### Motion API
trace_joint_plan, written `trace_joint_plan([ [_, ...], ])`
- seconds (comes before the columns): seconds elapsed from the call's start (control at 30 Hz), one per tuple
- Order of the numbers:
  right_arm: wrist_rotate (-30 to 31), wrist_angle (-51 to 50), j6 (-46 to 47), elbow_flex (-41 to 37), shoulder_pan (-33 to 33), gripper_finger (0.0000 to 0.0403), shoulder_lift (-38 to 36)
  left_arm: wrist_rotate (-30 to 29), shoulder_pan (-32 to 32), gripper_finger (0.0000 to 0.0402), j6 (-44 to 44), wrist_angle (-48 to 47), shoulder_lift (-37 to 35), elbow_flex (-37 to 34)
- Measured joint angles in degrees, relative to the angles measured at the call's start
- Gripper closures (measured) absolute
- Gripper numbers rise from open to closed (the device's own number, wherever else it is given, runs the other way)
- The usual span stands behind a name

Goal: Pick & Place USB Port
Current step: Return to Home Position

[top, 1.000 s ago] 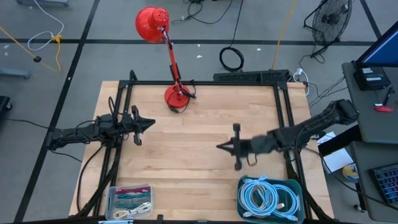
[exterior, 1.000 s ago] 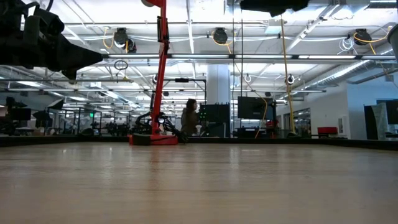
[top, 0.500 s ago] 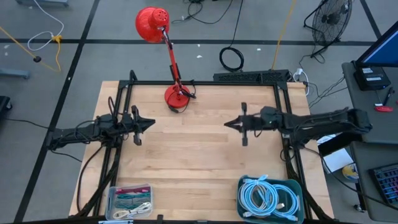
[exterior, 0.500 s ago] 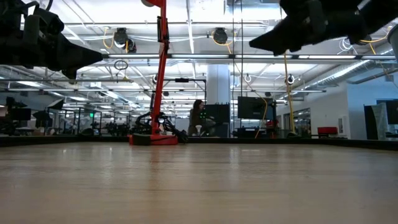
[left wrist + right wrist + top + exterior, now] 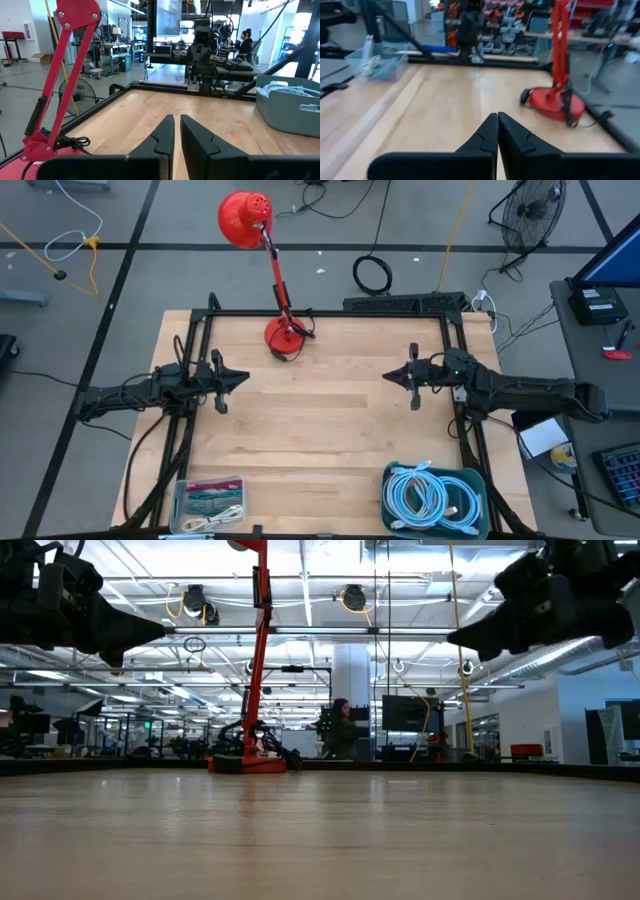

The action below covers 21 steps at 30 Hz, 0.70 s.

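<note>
- the sorting looks finished: no loose cable lies on the pale wooden surface (image 5: pixel 320 430), and its middle shows only bare boards in the high view.
- the coiled pale blue charger cables (image 5: pixel 420 495) lie inside the teal-blue plastic bin (image 5: pixel 478 480) at the lower right of the high view, at the edge of the surface.
- a bundle of white and coloured cables (image 5: pixel 212 502) lies in the small transparent plastic bin (image 5: pixel 178 498) at the lower left of the same view. the two bins stand well apart.
- the left arm (image 5: pixel 140 392) lies stretched out at the left of the high view, with its tip over the left part of the surface. its wrist view shows the left jaws drawn nearly together, with only a thin slit between them, and they carry nothing.
- the right arm (image 5: pixel 520 390) reaches in from the right at about the same height in the frame, facing the left one. the right jaws are pressed together and are also empty.
- in the low view both arms hang in the upper corners, well clear of the surface.
- the red desk lamp (image 5: pixel 283 335) stands at the upper middle of the surface, apart from both arms.
- a person (image 5: pixel 340 730) shows in the room behind, far from the surface.
- as a judgement, all that is left is for the arms to settle into their resting pose. the two look roughly mirrored, so little seems to remain.
</note>
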Motion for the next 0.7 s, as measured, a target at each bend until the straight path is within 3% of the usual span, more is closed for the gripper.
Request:
trace_joint_plan([
  [0.3, 2.7, -9.1, 2.5, -0.3, -0.2, 0.0403, -7.8, 0.0, 0.0, 0.0369, 0.0, 0.0, 0.0, 0.0],
  [0.7, 5.4, -3.4, 3.4, -9.7, 1.7, 0.0403, -15.2, 0.0, 0.0, 0.0369, 0.0, 0.0, 0.0, 0.1],
])
